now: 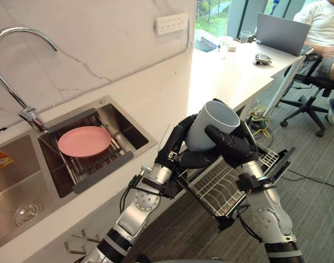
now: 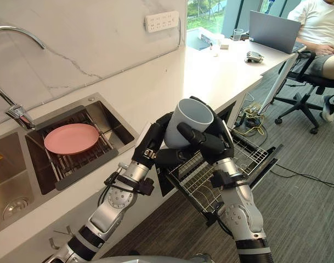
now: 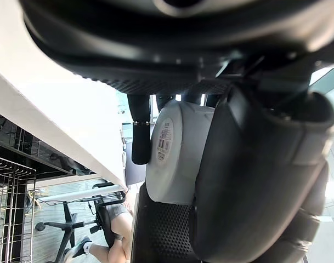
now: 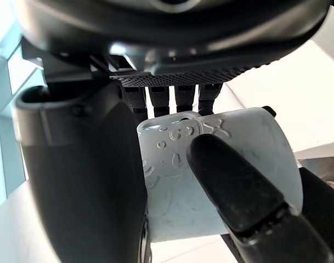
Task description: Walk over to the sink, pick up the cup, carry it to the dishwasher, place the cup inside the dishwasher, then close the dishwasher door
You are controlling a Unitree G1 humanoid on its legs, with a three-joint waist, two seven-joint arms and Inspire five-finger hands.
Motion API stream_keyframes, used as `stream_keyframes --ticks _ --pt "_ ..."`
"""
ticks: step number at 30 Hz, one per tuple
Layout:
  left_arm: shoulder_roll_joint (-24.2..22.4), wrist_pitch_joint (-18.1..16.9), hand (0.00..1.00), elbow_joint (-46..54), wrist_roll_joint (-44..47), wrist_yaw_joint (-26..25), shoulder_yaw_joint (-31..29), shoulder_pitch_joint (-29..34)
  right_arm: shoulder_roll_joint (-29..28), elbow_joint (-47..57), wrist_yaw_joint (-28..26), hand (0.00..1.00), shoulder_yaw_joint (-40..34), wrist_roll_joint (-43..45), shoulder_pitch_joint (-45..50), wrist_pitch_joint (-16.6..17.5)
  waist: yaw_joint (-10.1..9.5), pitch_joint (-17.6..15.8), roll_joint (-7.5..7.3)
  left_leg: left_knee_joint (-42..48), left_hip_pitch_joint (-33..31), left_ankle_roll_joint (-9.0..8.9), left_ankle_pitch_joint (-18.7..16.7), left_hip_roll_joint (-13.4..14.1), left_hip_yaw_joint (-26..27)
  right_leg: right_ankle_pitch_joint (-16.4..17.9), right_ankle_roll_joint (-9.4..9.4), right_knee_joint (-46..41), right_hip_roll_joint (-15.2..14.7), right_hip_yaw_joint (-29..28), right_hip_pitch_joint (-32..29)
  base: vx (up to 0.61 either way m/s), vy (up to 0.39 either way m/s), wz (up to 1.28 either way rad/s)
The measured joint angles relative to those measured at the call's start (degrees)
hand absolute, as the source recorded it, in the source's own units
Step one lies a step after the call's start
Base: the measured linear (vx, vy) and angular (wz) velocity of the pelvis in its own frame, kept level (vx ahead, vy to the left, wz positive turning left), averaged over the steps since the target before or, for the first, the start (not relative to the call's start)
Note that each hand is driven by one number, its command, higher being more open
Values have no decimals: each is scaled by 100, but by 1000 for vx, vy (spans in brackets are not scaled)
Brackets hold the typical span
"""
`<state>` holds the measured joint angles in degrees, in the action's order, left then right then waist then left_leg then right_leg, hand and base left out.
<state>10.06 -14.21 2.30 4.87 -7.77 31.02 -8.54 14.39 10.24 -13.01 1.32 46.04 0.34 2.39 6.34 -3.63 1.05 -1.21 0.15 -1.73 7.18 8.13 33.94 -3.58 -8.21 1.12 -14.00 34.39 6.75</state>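
- Cup [image 1: 209, 125], pale grey-white, was held in the air between both hands, mouth up and tilted away from the robot; its inside looked empty as far as could be seen.
- Left hand [image 1: 175, 143] was closed on the cup: fingers ran up the near-left wall and the thumb reached under the base.
- Right hand [image 1: 238, 147] was also closed on it: thumb laid across the front wall, fingers wrapped round the far side.
- The cup's lower half and base were covered by the two hands in the head views. No handle could be made out.
- Left wrist view showed the cup's underside [image 3: 175, 148] with a small label; the print was too small to read.
- Right wrist view showed the cup wall [image 4: 210, 181] pinched between thumb and fingers, with a dark finger of the other hand across it.
- Dishwasher rack [image 1: 219, 189], wire, pulled out, lay directly below the hands; both forearms hid parts of it. The dishwasher door [image 1: 283, 161] showed as a dark edge beyond the rack, mostly covered.
- Sink [image 1: 128, 131] sat well off to the left hand's side, a pink plate [image 1: 84, 141] on its drain grid, the faucet [image 1: 30, 116] behind it.
- Beyond the hands, past the white countertop [image 1: 221, 76]: a laptop [image 1: 279, 33] and a seated person [image 1: 326, 27], cut off at the shoulders.
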Motion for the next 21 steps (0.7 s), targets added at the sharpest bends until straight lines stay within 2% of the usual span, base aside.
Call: stream_keyframes --ticks 8,12,17,21 --pt "-64 5 100 -7 19 -332 343 4 -266 220 733 0 150 -377 0 334 2 0 0 -35 40 0 0 1 142 -15 -10 3 0 -148 -71 0 32 -8" --pt "-69 9 100 -10 -139 -334 814 187 -434 249 1438 0 -135 -773 -59 692 2 0 0 -51 52 0 0 -9 151 -17 -13 3 -4 -178 -70 -3 14 -1" --pt "-79 26 100 -32 -169 -303 905 253 -439 267 1799 0 -315 -1369 -59 885 17 0 1 -63 102 -1 -1 -6 211 -20 -17 2 -2 -242 -71 -15 30 -6" --pt "-80 25 100 -32 -232 -210 919 315 -437 272 1946 0 -409 -1421 -62 946 17 0 1 -66 110 -1 -1 -6 222 -24 -18 2 -2 -242 -71 0 0 0"
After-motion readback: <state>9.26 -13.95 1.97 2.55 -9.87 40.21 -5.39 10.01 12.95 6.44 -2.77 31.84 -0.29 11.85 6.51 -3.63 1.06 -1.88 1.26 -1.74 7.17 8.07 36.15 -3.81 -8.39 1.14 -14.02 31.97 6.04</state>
